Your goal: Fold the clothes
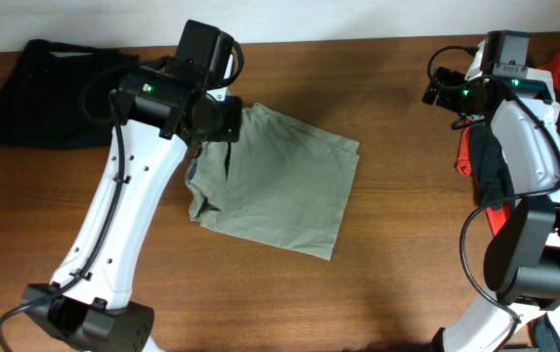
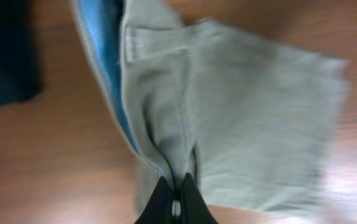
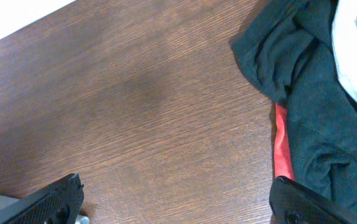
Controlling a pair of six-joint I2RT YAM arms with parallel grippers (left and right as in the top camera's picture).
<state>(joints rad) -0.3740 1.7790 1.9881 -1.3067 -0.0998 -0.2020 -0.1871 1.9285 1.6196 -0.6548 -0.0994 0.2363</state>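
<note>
**A:** Where is the khaki grey-green cotton garment (image 1: 284, 191)?

**B:** It lies in the centre of the overhead frame, folded flat on the brown wooden table (image 1: 407, 264). Its left edge is rumpled under the left arm's wrist.

**A:** And the left gripper (image 2: 177, 205)?

**B:** It is at the bottom centre of the left wrist view. Its black fingers (image 2: 161, 208) are pressed together on a raised ridge of that khaki cloth. A pale blue inner band (image 2: 103, 62) shows at the upper left.

**A:** The right gripper (image 3: 178, 208)?

**B:** Its fingers are wide apart, one at the lower left corner of the right wrist view and one at the lower right, with bare wood between them.

**A:** Other clothes?

**B:** A heap of black, red and white garments (image 3: 315, 99) fills the upper right of that view, just beside the lower right finger. A black garment (image 1: 50, 93) lies at the upper left of the overhead frame, well apart from the khaki one.
</note>
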